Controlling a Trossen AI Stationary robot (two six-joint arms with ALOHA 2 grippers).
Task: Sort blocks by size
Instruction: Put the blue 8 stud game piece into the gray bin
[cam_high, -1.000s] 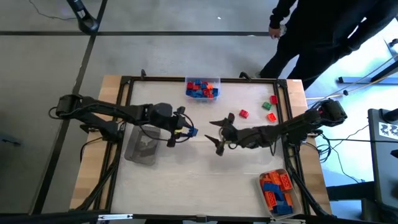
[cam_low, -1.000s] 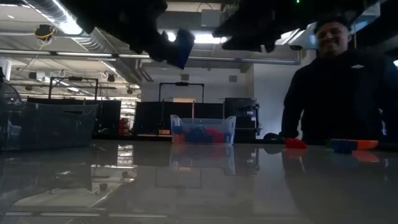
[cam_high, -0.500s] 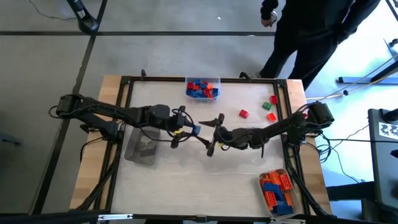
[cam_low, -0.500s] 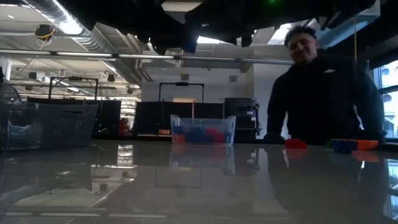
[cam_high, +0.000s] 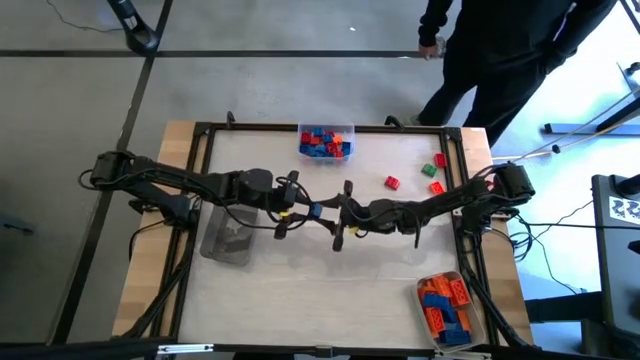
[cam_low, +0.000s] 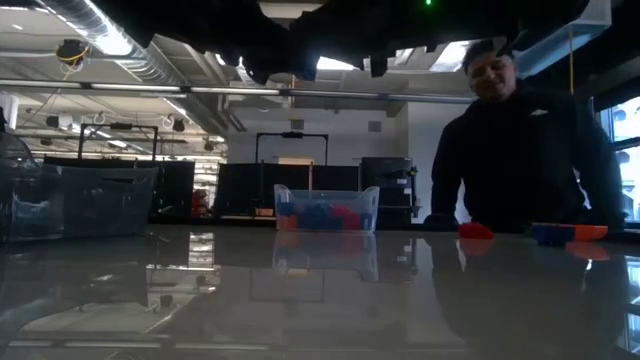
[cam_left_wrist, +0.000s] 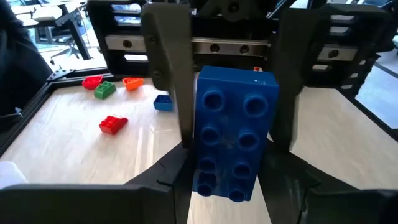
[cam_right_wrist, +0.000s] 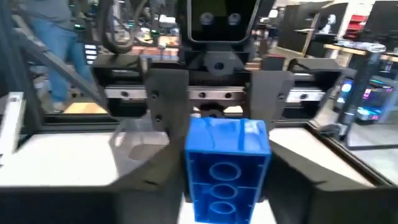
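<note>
Blue 2x4 brick (cam_left_wrist: 233, 140) is mid-air over table centre, clamped in the left gripper (cam_high: 296, 207), studs facing the left wrist cam. Right gripper (cam_high: 340, 213) is nose-to-nose with it, fingers spread either side of the brick's hollow underside (cam_right_wrist: 225, 169); not closed on it yet as far as I can tell. Looks like a handover, left to right.

Progress: partly done. Far tray (cam_high: 325, 141) holds mostly blue and red bricks, near-right tray (cam_high: 450, 304) holds orange and blue ones. Clear tray (cam_high: 227, 241) under the left arm looks empty. Loose on the table near the right edge: red brick (cam_high: 392, 182), green one (cam_high: 428, 169), a red-orange one (cam_high: 437, 187); left wrist view also shows a small blue one (cam_left_wrist: 163, 102).

Versus a second ago: right gripper has closed the gap from well apart to around the brick. Person (cam_high: 500, 45) at the far side has shifted.
</note>
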